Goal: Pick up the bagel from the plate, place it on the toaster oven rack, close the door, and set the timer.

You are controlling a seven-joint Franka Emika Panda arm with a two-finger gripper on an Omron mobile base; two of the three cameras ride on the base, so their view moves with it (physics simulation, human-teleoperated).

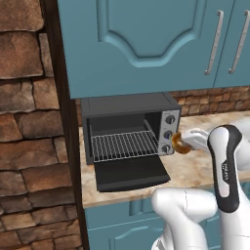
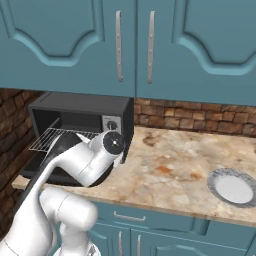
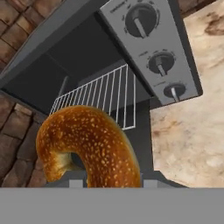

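My gripper (image 1: 183, 143) is shut on the bagel (image 1: 178, 144), a golden-brown ring held in the air just right of the toaster oven's control strip. In the hand view the bagel (image 3: 89, 146) looms large at the bottom, with the fingertips showing on either side of it. The toaster oven rack (image 1: 122, 145) is slid partly out of the cavity, left of the bagel. The door (image 1: 131, 173) lies open and flat on the counter. The timer (image 3: 174, 91) is the lowest knob (image 1: 166, 149) on the silver strip. The plate (image 2: 214, 181) sits bare at the counter's right.
Teal upper cabinets (image 1: 141, 39) hang low over the black oven (image 1: 129, 103). A stone wall (image 1: 27, 122) stands at its left. Marbled counter (image 2: 170, 170) stretches between the oven and the plate.
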